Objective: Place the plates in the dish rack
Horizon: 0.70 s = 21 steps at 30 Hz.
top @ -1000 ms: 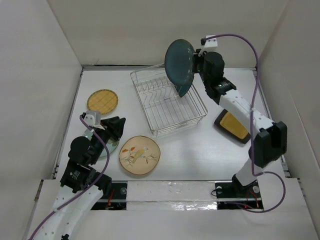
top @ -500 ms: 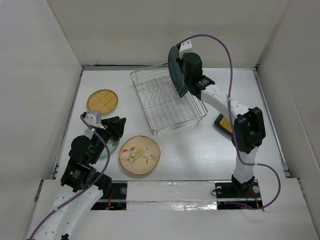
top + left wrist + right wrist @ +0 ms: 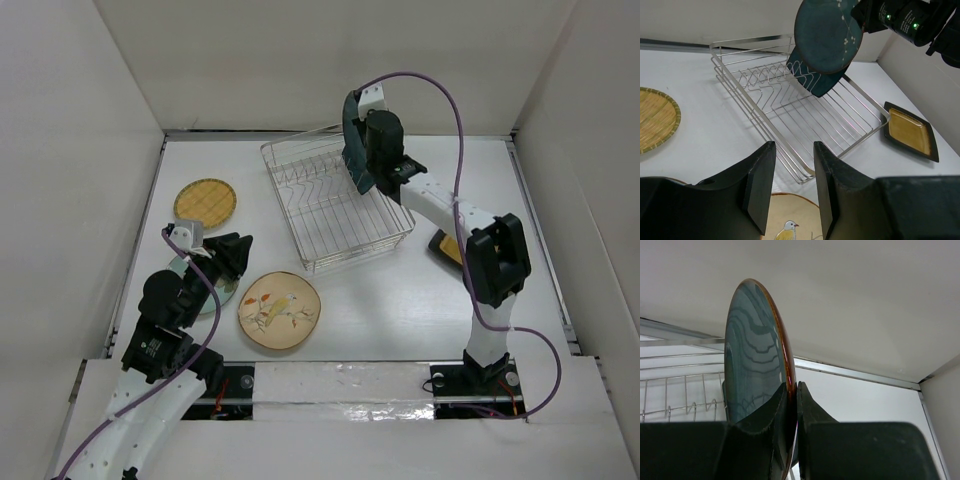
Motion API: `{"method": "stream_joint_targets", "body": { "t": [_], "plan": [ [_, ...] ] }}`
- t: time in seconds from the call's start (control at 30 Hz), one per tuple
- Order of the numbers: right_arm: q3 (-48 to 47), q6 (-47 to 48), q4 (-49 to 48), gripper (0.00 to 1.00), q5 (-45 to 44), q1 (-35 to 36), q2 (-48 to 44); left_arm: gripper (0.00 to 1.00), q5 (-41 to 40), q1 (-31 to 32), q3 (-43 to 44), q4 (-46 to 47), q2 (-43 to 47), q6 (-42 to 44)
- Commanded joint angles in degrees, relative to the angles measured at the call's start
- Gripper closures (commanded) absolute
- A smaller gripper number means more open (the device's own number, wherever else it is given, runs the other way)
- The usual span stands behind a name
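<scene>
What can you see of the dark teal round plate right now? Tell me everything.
The dark teal round plate looks like glazed ceramic: white speckled motif on one face, wavy bands on the other, brownish rim. It stands on edge, its rim pinched in the right hand, held over the dish rack's far side.

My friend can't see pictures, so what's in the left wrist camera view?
The right hand holds a dark teal plate upright above the wire dish rack. A yellow checked plate lies at the left, an amber square plate at the right, and the left hand, two black fingers, fills the bottom.
</scene>
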<state>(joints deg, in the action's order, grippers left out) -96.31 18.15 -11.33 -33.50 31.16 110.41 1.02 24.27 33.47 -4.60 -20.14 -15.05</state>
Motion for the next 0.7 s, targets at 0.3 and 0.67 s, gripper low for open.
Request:
{"method": "stream_joint_targets", "body": {
  "t": [0.3, 0.67],
  "plan": [
    [4.91, -7.25, -12.31, 1.00, 1.41, 2.15, -0.72, 0.66, -0.23, -0.28, 1.07, 1.52, -0.16, 0.46],
    [7.10, -9.27, -12.40, 0.43, -3.51, 3.21, -3.00, 0.66, -0.49, -0.28, 1.15, 1.61, 0.10, 0.55]
  ]
}}
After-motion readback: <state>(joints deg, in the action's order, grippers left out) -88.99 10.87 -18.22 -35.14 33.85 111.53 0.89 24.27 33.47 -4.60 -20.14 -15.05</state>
